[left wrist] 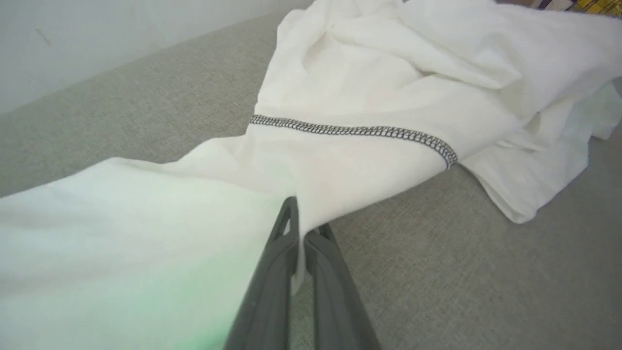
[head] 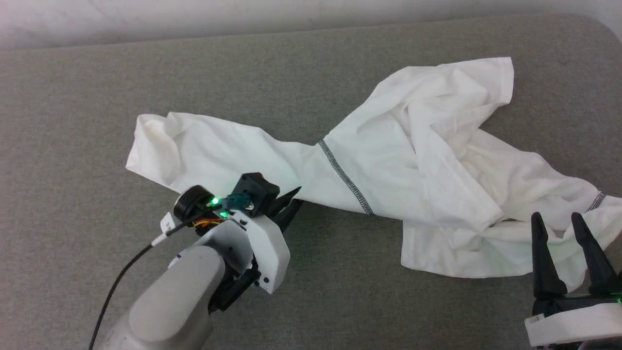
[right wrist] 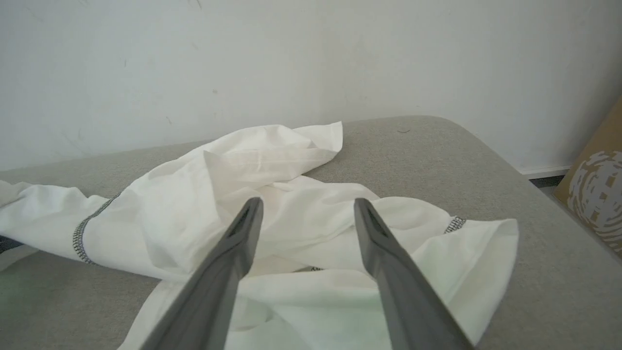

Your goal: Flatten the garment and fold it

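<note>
The garment [head: 388, 160] is a white thin shirt lying crumpled and twisted across the grey surface, with a dark zigzag seam [head: 345, 177] crossing its narrow middle. One sleeve stretches to the left. My left gripper [head: 291, 201] is shut on the near edge of that sleeve, just left of the seam; in the left wrist view the garment [left wrist: 340, 160] is pinched between the closed fingers [left wrist: 284, 243]. My right gripper [head: 563, 226] stands open at the lower right, above the garment's near right edge; in the right wrist view the garment [right wrist: 272, 194] lies beyond its spread fingers [right wrist: 228, 253].
The grey padded surface [head: 97, 97] runs to a pale wall [head: 243, 19] at the back. Its right end curves off [right wrist: 549, 204], with a brown cardboard box [right wrist: 597, 194] beyond. A black cable [head: 116, 287] trails from my left wrist.
</note>
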You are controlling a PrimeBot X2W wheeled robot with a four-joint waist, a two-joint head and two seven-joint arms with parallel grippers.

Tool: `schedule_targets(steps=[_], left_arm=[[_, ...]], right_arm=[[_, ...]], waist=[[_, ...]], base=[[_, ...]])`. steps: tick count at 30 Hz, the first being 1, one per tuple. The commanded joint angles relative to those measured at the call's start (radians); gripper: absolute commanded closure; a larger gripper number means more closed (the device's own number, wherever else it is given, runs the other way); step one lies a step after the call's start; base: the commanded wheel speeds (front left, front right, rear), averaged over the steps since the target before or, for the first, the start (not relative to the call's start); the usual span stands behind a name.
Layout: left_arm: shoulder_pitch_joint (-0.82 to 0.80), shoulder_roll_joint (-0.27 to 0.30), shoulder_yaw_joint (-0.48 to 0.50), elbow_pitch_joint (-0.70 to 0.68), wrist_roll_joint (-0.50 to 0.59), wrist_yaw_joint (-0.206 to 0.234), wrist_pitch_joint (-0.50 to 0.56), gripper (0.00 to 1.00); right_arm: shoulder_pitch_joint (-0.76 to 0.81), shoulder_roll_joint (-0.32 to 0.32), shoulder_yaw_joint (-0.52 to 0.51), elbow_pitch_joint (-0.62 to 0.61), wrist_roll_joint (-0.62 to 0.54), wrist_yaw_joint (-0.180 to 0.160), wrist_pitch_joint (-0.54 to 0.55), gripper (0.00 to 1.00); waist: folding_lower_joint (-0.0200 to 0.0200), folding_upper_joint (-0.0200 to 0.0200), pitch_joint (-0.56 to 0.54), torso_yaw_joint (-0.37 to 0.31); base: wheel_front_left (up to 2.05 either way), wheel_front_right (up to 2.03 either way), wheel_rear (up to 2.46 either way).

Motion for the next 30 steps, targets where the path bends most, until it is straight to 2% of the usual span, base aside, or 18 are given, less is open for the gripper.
schedule_targets(steps=[1,3,5,7,11,14,16,17,18,19,20,26,30], left_arm=[[0.017,0.003,0.019,-0.027,-0.031,-0.007,-0.005,1.0],[0.043,0.02,0.07,-0.096,-0.104,-0.004,-0.001,1.0],[0.068,0.067,0.125,-0.182,-0.145,0.018,0.014,1.0],[0.104,0.132,0.182,-0.276,-0.155,0.065,0.033,1.0],[0.243,0.239,0.326,-0.47,-0.205,0.189,0.05,1.0],[0.388,0.279,0.427,-0.544,-0.254,0.264,0.025,1.0],[0.48,0.292,0.454,-0.543,-0.257,0.295,0.004,1.0],[0.519,0.285,0.463,-0.534,-0.264,0.306,-0.013,0.89],[0.551,0.276,0.467,-0.522,-0.267,0.314,-0.031,0.56],[0.575,0.263,0.469,-0.504,-0.27,0.319,-0.052,0.09],[0.59,0.244,0.47,-0.479,-0.274,0.322,-0.078,0.0],[0.6,0.159,0.455,-0.359,-0.273,0.315,-0.194,0.0],[0.6,0.159,0.443,-0.409,-0.239,0.328,-0.219,0.0]], right_arm=[[0.003,0.002,0.002,-0.002,0.008,-0.001,0.002,0.0],[0.008,0.002,0.006,0.004,0.02,-0.001,0.003,0.0],[0.014,0.002,0.005,0.012,0.029,-0.001,0.001,0.0],[0.021,0.002,0.008,0.021,0.038,-0.001,-0.003,0.0],[0.026,0.002,0.015,0.042,0.056,-0.001,-0.019,0.0],[0.029,0.002,0.013,0.06,0.065,-0.001,-0.033,0.0],[0.027,0.002,0.014,0.069,0.067,-0.001,-0.038,0.0],[0.024,0.002,0.015,0.072,0.067,-0.001,-0.04,0.0],[0.021,0.002,0.016,0.075,0.066,-0.001,-0.041,0.0],[0.018,0.002,0.018,0.077,0.065,-0.001,-0.04,0.0],[0.014,0.002,0.02,0.08,0.062,-0.001,-0.038,0.0],[0.0,0.002,0.02,0.084,0.049,-0.001,-0.026,0.0],[0.004,0.002,0.013,0.084,0.045,-0.001,-0.019,0.0]], waist=[[-0.0001,-0.0001,-0.044,0.035],[-0.0001,-0.0001,-0.07,0.048],[-0.0001,-0.0001,-0.091,0.062],[-0.0001,-0.0001,-0.106,0.07],[-0.0001,-0.0001,-0.107,0.071],[-0.0001,-0.0001,-0.093,0.07],[-0.0001,-0.0001,-0.082,0.07],[-0.0001,-0.0001,-0.077,0.069],[-0.0001,-0.0001,-0.072,0.069],[-0.0001,-0.0001,-0.068,0.069],[-0.0001,-0.0001,-0.065,0.068],[-0.0001,-0.0001,-0.071,0.073],[-0.0001,-0.0001,-0.089,0.084]], base=[[0.0,0.0,0.0],[0.0,0.0,0.0],[0.0,0.0,0.0],[0.0,0.0,0.0],[0.0,0.0,0.0],[0.0,0.0,0.0],[0.0,0.0,0.0],[0.0,0.0,0.0],[0.0,0.0,0.0],[0.0,0.0,0.0],[0.0,0.0,0.0],[0.0,0.0,0.0],[0.0,0.0,0.0]])
